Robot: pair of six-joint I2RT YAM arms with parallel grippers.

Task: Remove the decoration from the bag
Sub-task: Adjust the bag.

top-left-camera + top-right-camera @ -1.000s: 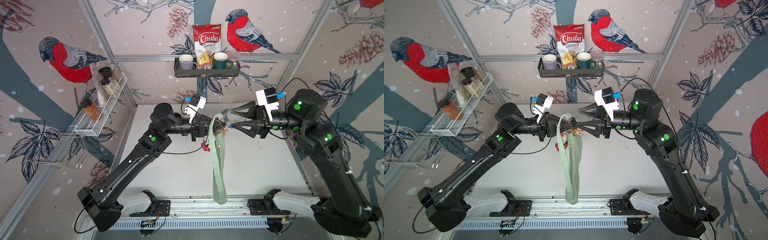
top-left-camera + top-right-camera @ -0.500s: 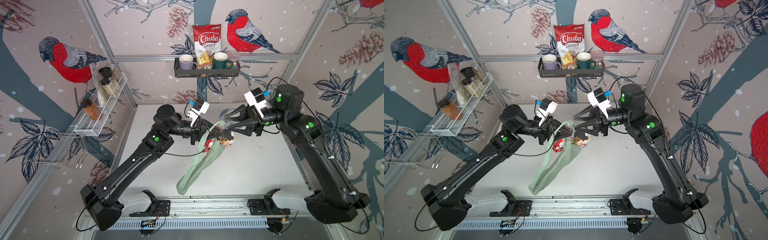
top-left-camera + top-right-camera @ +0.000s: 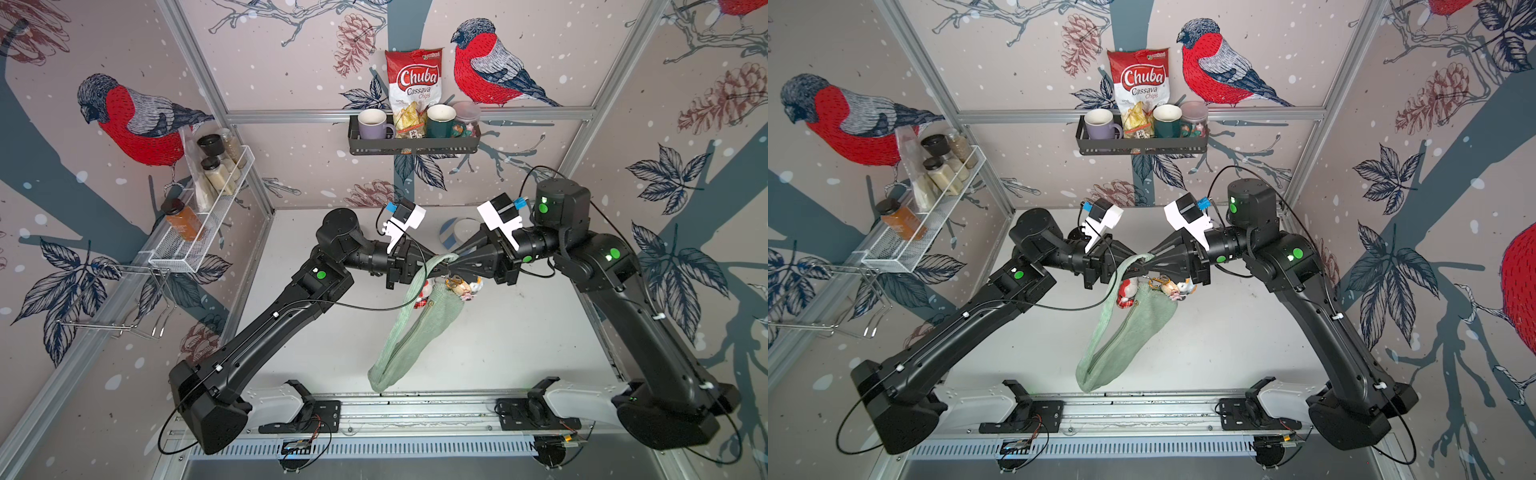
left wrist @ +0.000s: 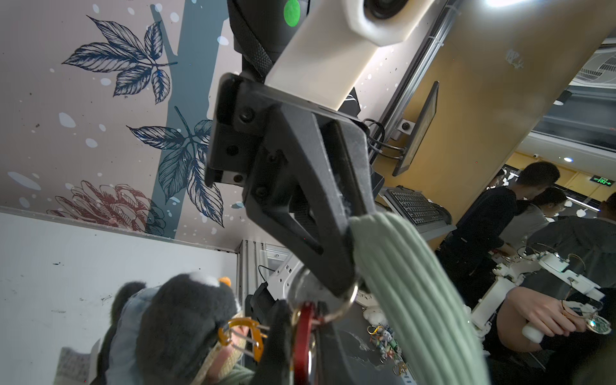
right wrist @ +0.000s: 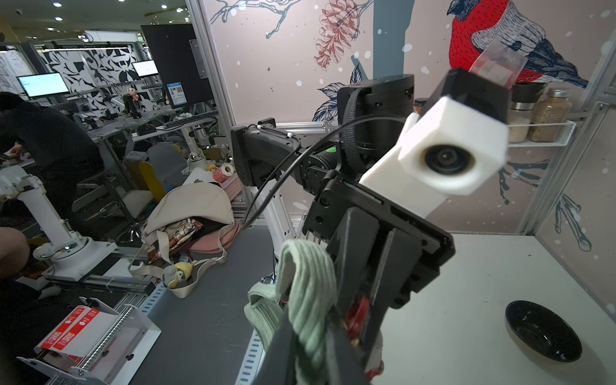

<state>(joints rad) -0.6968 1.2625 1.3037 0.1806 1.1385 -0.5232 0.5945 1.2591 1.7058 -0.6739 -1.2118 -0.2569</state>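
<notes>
In both top views the bag (image 3: 419,328) hung in the air over the tabletop (image 3: 519,332), slung from the spot where my two tools met tip to tip. The left tool (image 3: 430,269) was clamped on its strap end, and the right tool (image 3: 454,262) was closed as well. A red charm (image 3: 1126,293) and a plush (image 3: 1177,287) dangled just beneath them.

The left wrist view showed the right tool (image 4: 343,286) with its tips pressed together at the metal ring (image 4: 348,301), beside the strap (image 4: 416,300). I could not tell whether it pinched metal or fabric. A red clip (image 4: 304,330) hung from that ring, and an orange clip (image 4: 245,333) sat by the dark plush (image 4: 186,316).

In the right wrist view the left tool (image 5: 353,310) was shut, with the strap (image 5: 310,293) draped against it.

I judged the bag light and limp. Its ribbed cloth would grip well but sag and swing, so the ring needed steadying. The clips looked small, hard and smooth, and apt to slip. I reckoned the clip body was the place to take hold, since tugging the soft plush would hardly open a gate.
</notes>
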